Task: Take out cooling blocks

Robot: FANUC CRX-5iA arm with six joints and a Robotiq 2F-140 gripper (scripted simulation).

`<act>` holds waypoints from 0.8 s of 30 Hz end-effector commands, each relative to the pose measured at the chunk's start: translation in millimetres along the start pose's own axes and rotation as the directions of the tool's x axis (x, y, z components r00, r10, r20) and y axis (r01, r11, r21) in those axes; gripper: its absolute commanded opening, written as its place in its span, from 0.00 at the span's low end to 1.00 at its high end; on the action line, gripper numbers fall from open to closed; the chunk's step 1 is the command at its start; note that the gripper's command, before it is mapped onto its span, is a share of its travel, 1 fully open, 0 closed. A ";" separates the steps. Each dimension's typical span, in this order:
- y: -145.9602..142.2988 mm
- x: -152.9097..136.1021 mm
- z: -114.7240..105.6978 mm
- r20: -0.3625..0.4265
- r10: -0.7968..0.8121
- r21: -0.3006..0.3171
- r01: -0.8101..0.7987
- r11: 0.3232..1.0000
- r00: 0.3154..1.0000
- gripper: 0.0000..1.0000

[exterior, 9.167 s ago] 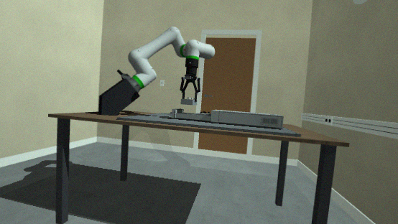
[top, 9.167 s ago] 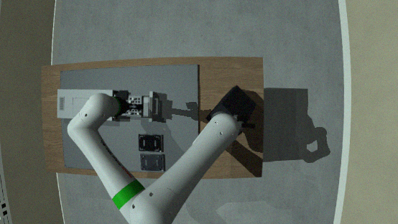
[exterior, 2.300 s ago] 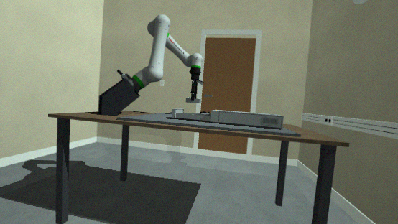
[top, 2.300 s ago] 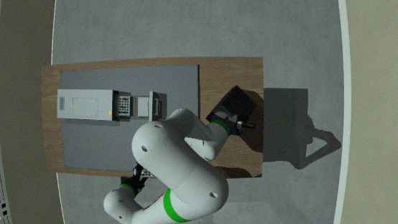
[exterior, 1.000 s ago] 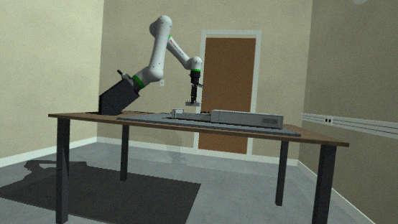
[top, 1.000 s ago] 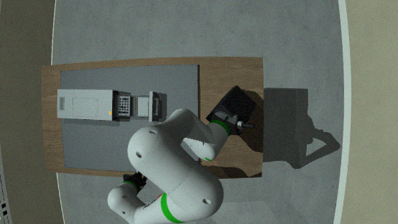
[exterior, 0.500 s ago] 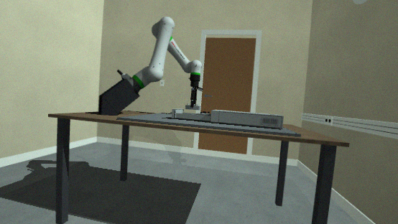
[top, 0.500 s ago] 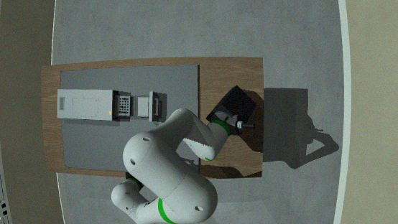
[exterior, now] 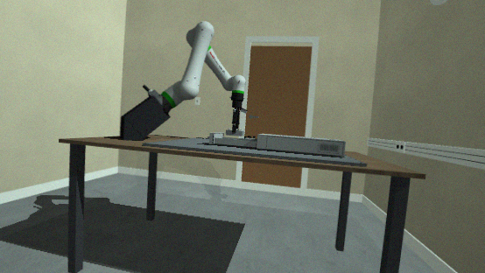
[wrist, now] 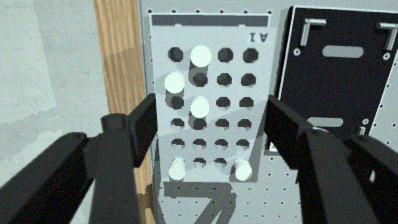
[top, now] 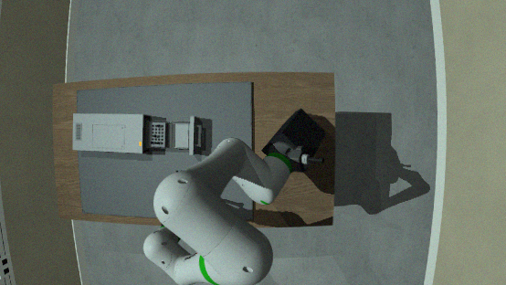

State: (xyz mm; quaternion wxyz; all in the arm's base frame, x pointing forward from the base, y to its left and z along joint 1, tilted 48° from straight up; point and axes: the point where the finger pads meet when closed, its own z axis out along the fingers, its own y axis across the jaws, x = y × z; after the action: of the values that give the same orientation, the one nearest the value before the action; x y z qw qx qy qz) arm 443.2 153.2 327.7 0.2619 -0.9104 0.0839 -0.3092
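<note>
My gripper (wrist: 210, 109) (exterior: 235, 131) is shut on the block with white-capped tubes (wrist: 211, 92) (exterior: 230, 133), holding it level, low over D2 (wrist: 210, 20). Only a dark strip of D2 shows past the block; the seating is hidden. Several white caps stand in the block's bores. D1 (wrist: 332, 85), a black plate with locators, lies empty to the right. COLD (top: 110, 132) (exterior: 298, 143) has its orange lamp (top: 140, 143) lit. Its drawer (top: 192, 135) is open, with the other block (top: 158, 134) inside, beside an empty place. In the top view the arm hides the gripper.
The arm (top: 215, 210) reaches over the table's front part. The wooden table edge (wrist: 120, 75) runs left of the held block. The perforated deck (wrist: 280, 200) surrounds the slots. The drawer front stands out from COLD, towards the robot's base (top: 301, 130).
</note>
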 end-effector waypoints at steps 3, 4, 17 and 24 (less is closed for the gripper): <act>-0.3 0.7 2.3 -0.002 0.000 0.001 0.000 1.000 1.000 0.10; -0.3 0.7 2.9 -0.002 0.000 0.001 0.000 1.000 1.000 0.10; -0.3 0.7 7.8 -0.002 0.000 0.001 0.000 1.000 1.000 0.10; -0.3 0.7 1.6 -0.002 0.000 0.001 0.000 1.000 1.000 0.10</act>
State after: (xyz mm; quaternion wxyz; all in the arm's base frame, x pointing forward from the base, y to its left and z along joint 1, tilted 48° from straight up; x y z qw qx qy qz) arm 445.2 154.6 325.6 0.2619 -0.9104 0.0839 -0.3092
